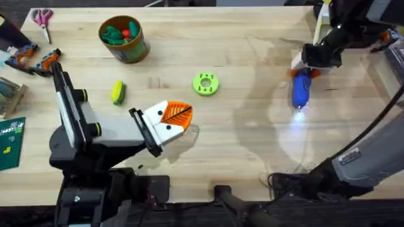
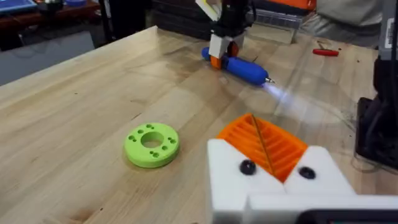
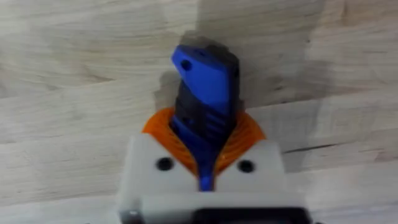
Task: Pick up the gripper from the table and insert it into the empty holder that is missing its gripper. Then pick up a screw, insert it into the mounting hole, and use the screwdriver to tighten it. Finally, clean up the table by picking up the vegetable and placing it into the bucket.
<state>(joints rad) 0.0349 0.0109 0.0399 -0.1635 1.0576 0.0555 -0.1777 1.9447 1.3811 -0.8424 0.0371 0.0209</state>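
Two arms: both reaching low over the table.
Right gripper (image 1: pixel 307 68): clamping the screwdriver (image 1: pixel 301 90), far right.
Left gripper (image 1: pixel 172 118): fingers pressed together, empty, hovering mid-table.

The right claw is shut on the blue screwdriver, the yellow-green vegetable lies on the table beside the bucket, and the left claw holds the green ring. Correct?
Not quite. The overhead view shows the green ring lying free on the table, apart from the left claw. The rest stands.

Blue screwdriver (image 1: pixel 301 90) lit at tip, yellow-green vegetable (image 1: pixel 118 92) lying near produce-filled bucket (image 1: pixel 124 39)
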